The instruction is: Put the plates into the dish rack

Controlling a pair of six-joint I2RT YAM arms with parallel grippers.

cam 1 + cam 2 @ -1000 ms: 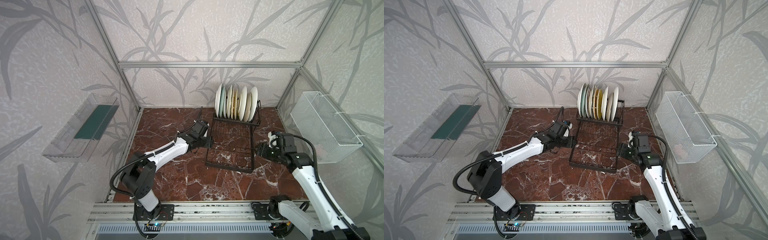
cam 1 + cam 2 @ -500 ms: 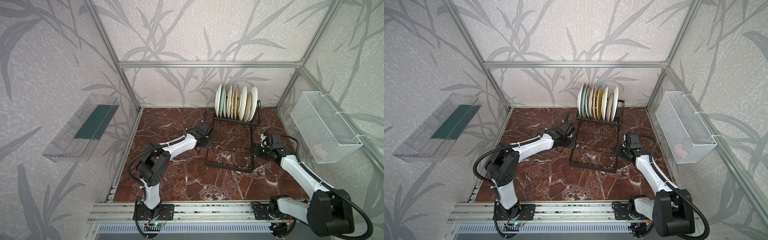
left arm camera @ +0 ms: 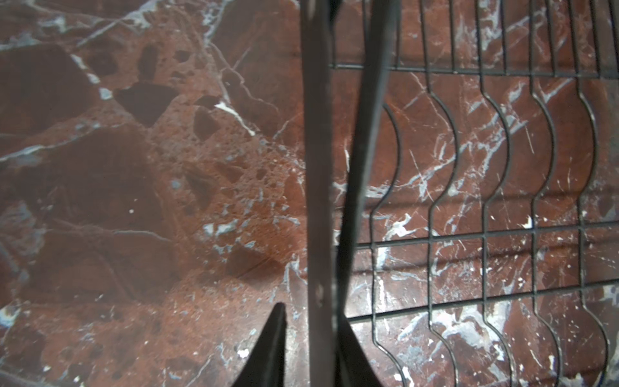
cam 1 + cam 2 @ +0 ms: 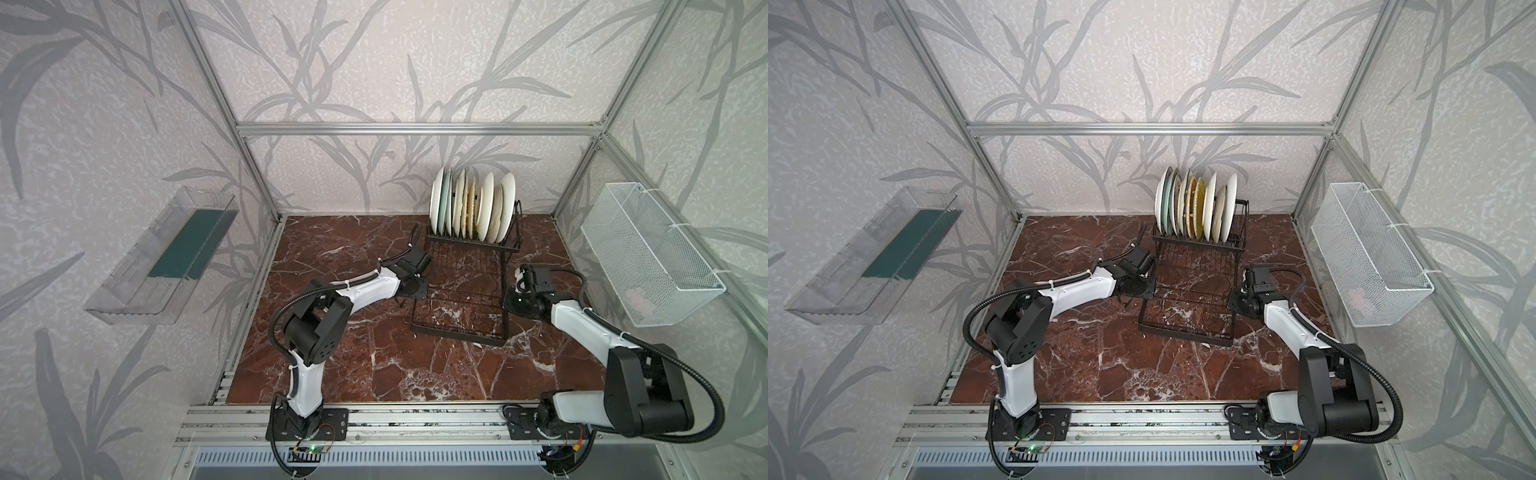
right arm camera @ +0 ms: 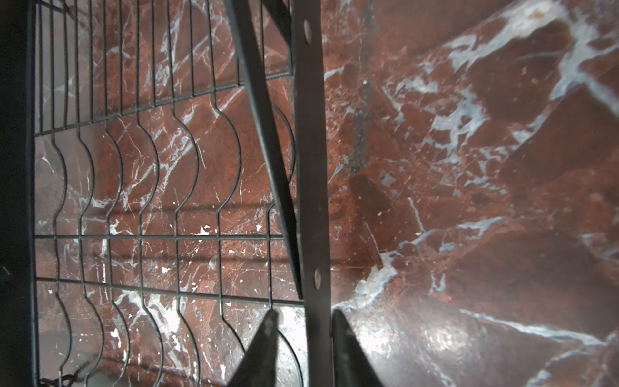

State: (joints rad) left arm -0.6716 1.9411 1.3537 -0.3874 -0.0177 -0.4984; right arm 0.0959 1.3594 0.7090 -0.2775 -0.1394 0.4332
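Several plates (image 4: 473, 208) (image 4: 1196, 208) stand on edge in the raised back section of the black wire dish rack (image 4: 457, 299) (image 4: 1187, 299). Its flat grid tray holds nothing. My left gripper (image 4: 419, 291) (image 4: 1138, 290) (image 3: 313, 316) is at the tray's left side, closing around the flat side rail (image 3: 321, 167). My right gripper (image 4: 513, 301) (image 4: 1237, 303) (image 5: 304, 313) is at the tray's right side, closing around the rail (image 5: 311, 167) there. In each wrist view one finger lies against the rail and a sliver of marble shows beside the other.
A clear plastic bin (image 4: 166, 257) hangs on the left wall. A white mesh basket (image 4: 648, 253) hangs on the right wall. The red marble tabletop (image 4: 374, 353) is fenced by aluminium posts (image 4: 266, 199). Both arms' elbows sit high near the front rail.
Both grippers have narrowed their jaws onto the rack's side rails. Both arms have folded down, elbows farther from the front. The rack and plates have not moved.
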